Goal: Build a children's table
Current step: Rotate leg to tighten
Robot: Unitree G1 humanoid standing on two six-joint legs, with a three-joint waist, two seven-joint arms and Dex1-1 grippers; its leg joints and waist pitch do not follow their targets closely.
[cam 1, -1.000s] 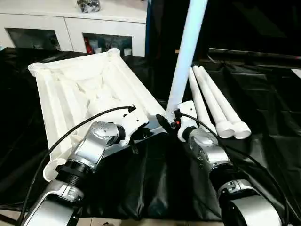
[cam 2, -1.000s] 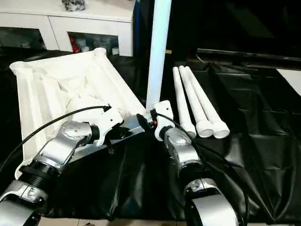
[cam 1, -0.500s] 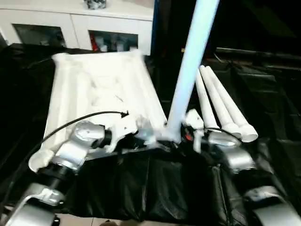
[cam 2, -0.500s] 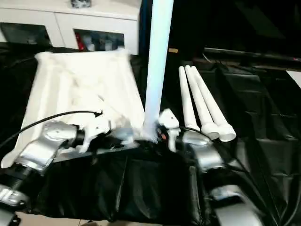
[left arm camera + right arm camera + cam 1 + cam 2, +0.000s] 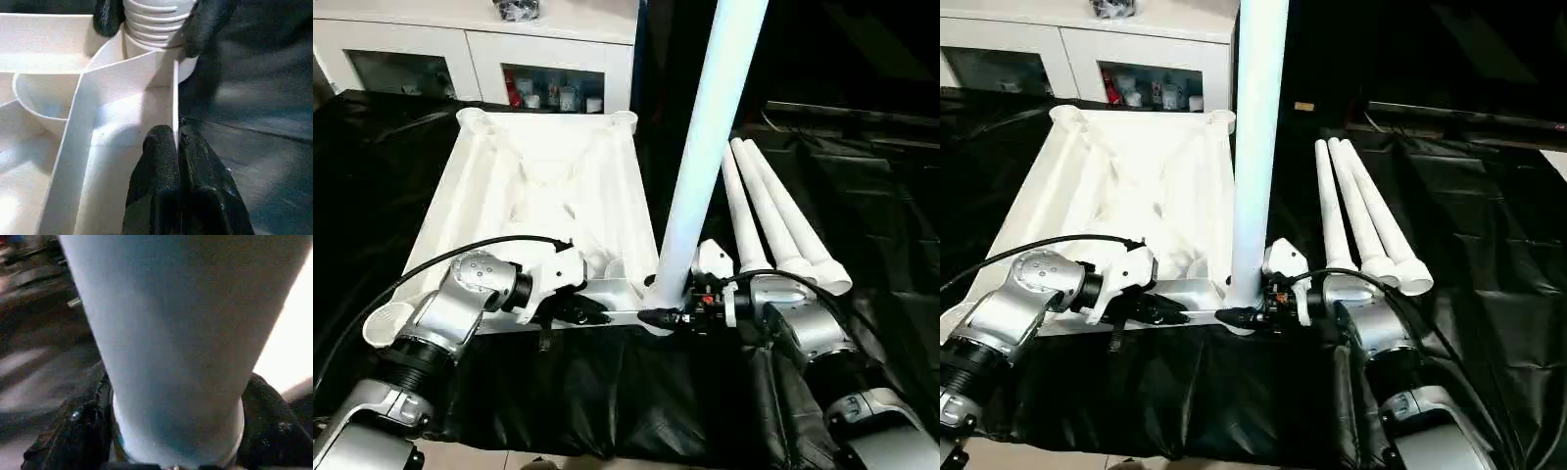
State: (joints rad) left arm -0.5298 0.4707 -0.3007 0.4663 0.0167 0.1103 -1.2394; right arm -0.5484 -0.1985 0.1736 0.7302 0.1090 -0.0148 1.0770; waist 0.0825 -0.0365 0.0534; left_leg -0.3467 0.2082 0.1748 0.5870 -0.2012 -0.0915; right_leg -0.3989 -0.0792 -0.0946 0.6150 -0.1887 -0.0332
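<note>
Leg [image 5: 710,147] stands in tabletop [image 5: 538,186] corner socket, apparently gripped by right claw [image 5: 658,315]; left claw [image 5: 177,142] pinches rim.

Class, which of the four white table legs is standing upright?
The leg at the tabletop's near corner, between the right gripper's fingers. The other three legs lie flat beside it.

Black sheet [image 5: 862,225], maybe plastic, carries tabletop [image 5: 538,186] and three legs [image 5: 773,220].
</note>
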